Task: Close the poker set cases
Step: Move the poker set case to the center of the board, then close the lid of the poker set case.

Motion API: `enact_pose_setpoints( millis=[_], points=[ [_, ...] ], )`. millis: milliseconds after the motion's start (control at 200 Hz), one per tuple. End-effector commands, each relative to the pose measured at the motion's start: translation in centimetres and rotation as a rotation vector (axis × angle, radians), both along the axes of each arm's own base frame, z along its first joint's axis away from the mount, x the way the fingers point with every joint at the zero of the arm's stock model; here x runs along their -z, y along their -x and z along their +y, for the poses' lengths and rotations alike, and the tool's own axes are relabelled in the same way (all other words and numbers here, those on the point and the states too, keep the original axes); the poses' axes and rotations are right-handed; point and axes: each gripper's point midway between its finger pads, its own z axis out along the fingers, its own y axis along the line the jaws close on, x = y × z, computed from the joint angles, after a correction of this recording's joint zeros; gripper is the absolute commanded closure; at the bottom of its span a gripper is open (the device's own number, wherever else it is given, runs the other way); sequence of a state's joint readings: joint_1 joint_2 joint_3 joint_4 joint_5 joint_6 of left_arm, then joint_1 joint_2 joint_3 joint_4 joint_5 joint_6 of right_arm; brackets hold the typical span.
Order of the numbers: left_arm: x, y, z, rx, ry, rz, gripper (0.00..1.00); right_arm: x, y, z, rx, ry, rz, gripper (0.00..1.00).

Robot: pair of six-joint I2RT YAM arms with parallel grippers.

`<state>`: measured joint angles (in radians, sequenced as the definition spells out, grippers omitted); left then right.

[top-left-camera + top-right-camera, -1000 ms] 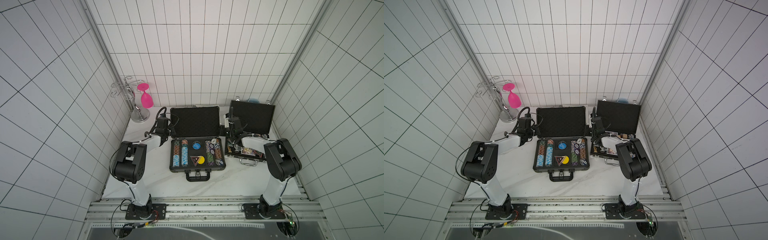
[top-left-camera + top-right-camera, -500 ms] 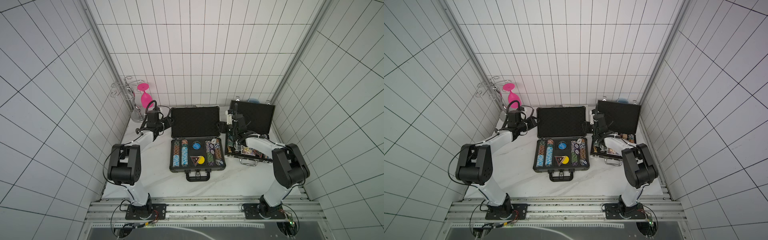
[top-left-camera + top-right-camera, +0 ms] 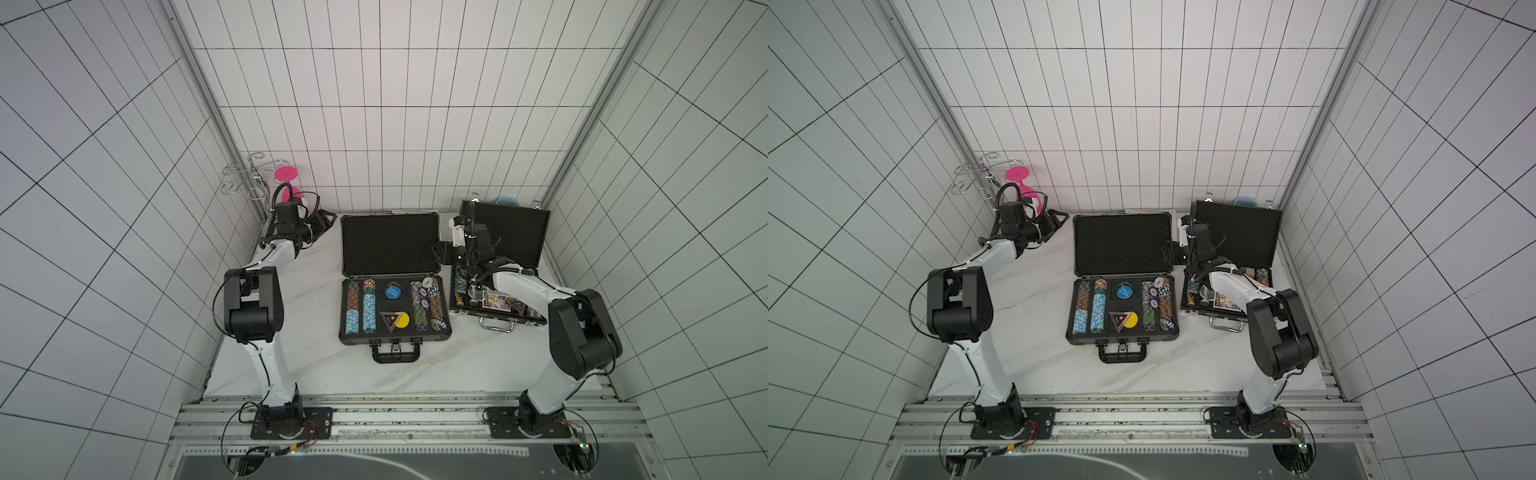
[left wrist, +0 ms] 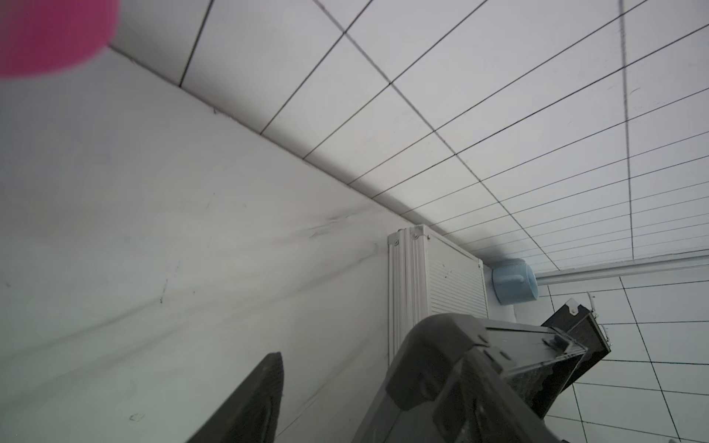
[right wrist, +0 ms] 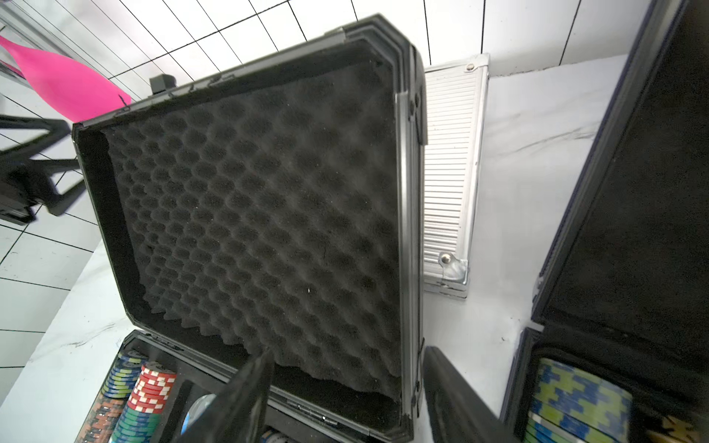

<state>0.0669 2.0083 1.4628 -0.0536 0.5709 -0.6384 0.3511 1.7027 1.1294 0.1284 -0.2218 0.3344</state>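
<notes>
Tiles, white with dark grid lines, close three sides of the cell, and a white marble-patterned table point(image 3: 307, 332) carries everything. In both top views the wide dark grey poker case point(image 3: 390, 245) sits in the middle of it, lid upright, with rows of chips point(image 3: 357, 307) in its base. Just to its right the black textured poker case point(image 3: 515, 232) is open too, with its lid up. In the far left corner a pink plastic wine glass point(image 3: 286, 174) hangs foot-up from a wire rack point(image 3: 243, 180).

From above, the small silver ribbed aluminium case point(image 4: 433, 284) shows only as a sliver behind the grey lid. My left wrist view shows it plainly, its two halves together, near the back wall, with a light blue cup point(image 4: 514, 282) beyond it. My right wrist view gives the egg-crate foam point(image 5: 249, 211) lining the grey lid up close.

My left end effector point(image 3: 326, 222) sits just beside the grey lid's upper left corner, fingers spread and holding nothing. I cannot tell whether it touches that corner. My right end effector point(image 5: 349, 351) is spread as well, with the lid's right edge standing between its fingers near the hinge end. Nothing is pinched, and contact I cannot tell.
</notes>
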Motion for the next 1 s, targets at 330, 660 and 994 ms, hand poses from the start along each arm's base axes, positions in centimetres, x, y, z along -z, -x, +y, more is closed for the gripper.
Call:
enact_pose_setpoints(
  millis=[330, 660, 994],
  points=[
    [3.2, -0.8, -1.7, 0.093, 0.280, 0.071, 0.27, -3.1, -0.6, 2.0, -0.050, 0.001, -0.056, 0.36],
    [0.6, 0.9, -0.7, 0.162, 0.498, -0.088, 0.28, -2.7, -0.3, 2.9, -0.064, 0.029, -0.050, 0.36],
    [-1.0, 3.8, 0.0, 0.220, 0.496, -0.195, 0.25, -3.1, 0.0, 4.1, -0.078, 0.032, -0.056, 0.36]
  ],
)
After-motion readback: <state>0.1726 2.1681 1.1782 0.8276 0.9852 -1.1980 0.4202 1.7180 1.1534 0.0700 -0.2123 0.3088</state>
